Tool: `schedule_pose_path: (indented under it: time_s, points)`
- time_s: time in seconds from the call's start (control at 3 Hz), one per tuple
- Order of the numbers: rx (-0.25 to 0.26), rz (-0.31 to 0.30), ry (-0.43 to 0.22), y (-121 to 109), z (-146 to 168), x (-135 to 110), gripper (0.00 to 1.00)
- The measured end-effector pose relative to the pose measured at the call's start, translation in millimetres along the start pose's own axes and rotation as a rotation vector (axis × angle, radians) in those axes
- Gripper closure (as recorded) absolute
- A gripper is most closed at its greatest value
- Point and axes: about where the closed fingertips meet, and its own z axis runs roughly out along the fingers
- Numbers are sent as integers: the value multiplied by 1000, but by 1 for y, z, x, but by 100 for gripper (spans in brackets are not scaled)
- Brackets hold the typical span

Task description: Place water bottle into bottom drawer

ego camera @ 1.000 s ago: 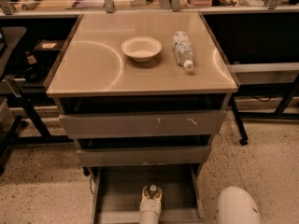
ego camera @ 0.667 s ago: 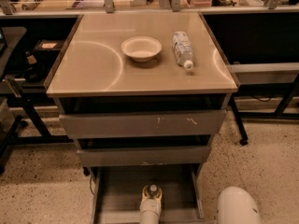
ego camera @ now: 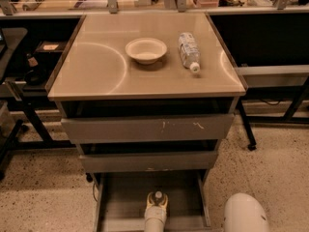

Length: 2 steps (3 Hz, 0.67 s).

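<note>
- At 6 o'clock in the view, the fingers (ego camera: 149, 203) are opening around the water bottle (ego camera: 157, 195), one on each side of its top. The bottle is seen from above, cap up, and little more than the cap shows.
- The gripper (ego camera: 157, 200) sits inside the open bottom drawer (ego camera: 120, 197), about midway between the side rails. It is carried by a white arm (ego camera: 155, 222) that enters from the 6 o'clock edge.
- The bottle is over the drawer's grey floor; whether it touches that floor cannot be told.
- At 12 o'clock from the gripper come the middle drawer (ego camera: 145, 162) and then the top drawer (ego camera: 120, 128), which has white scratches on its front. Each stands only slightly out.
- Over them lies the worktop (ego camera: 91, 76), with a bowl (ego camera: 146, 50) toward its far edge.
- At 3 o'clock from the bowl, apart from it, a fat bottle (ego camera: 189, 50) lies on its side, cap toward 6 o'clock.
- At 3 o'clock from the gripper, outside the drawer, a white dome (ego camera: 245, 214) of the robot shows above the speckled floor (ego camera: 43, 197).
</note>
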Motion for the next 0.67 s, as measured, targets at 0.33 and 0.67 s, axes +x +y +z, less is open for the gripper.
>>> schedule_pose_path:
  time_s: [0.33, 0.67]
  points:
    - [0, 0, 0, 0, 0, 0, 12]
    - [0, 0, 0, 0, 0, 0, 0]
